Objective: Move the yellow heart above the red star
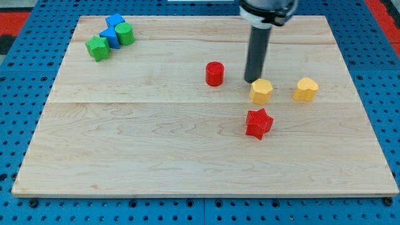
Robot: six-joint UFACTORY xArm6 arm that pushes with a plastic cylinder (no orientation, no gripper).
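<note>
My tip, a bare dark rod holding nothing, touches a yellow hexagon block. Yellow heart sits to its right, apart; red star just below.

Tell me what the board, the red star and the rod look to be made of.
Board: pale wood, by its grain lines and plank seams, matt finish. Red star: probably painted wood or plastic; the even, slightly glossy colour leaves it open. Rod: dark, smooth, likely metal or plastic, with my tip just above the yellow hexagonal block.
</note>
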